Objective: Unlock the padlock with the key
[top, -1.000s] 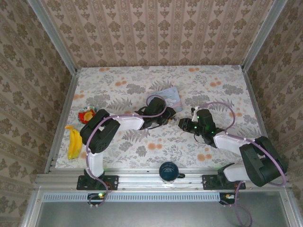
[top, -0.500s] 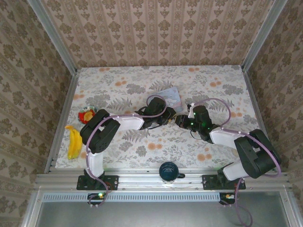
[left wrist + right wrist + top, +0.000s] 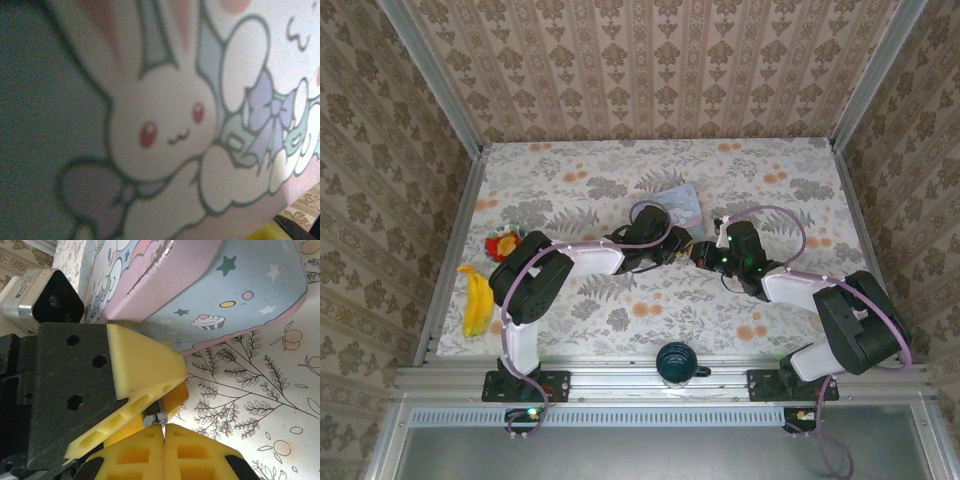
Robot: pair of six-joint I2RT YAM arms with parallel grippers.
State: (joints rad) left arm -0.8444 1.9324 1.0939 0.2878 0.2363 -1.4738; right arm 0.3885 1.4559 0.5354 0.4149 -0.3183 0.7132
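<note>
Left gripper [image 3: 170, 390] pinches the padlock [image 3: 154, 418] between its pads, just beside the cartoon tin [image 3: 240, 295], on the arm-base side. Only a silvery sliver shows, so axis and heading are unreadable. Right gripper [image 3: 164, 432] is fully closed, tips touching that sliver; can't tell if it grips anything.

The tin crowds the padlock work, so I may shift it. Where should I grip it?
Probably pinch the pale blue tin across its narrow width, on the side walls, from above at its far end. It lies lid up, and the left gripper, holding the padlock, and right gripper crowd its near edge.
</note>
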